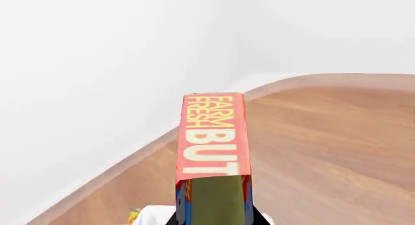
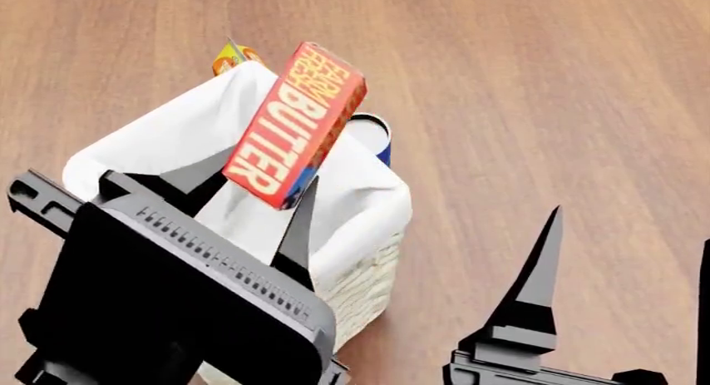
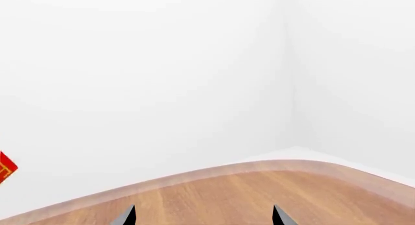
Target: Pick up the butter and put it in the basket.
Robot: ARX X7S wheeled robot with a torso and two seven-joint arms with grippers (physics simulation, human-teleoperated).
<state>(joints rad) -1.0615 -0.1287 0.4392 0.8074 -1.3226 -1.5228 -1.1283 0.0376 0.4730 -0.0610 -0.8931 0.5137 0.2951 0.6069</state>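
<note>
L end effector (image 2: 249, 204) clamped on load; R end effector (image 2: 627, 269) spread, idle.

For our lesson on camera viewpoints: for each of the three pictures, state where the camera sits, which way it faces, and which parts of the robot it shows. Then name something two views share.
Head view: from the robot's head, looking down at the basket; the left gripper holds the butter above it, the right gripper is beside.
Left wrist view: near the left gripper, facing along the butter toward floor and wall.
Right wrist view: near the right gripper, facing a room corner; only fingertips show.
Shared: butter, in head and left wrist views.
</note>
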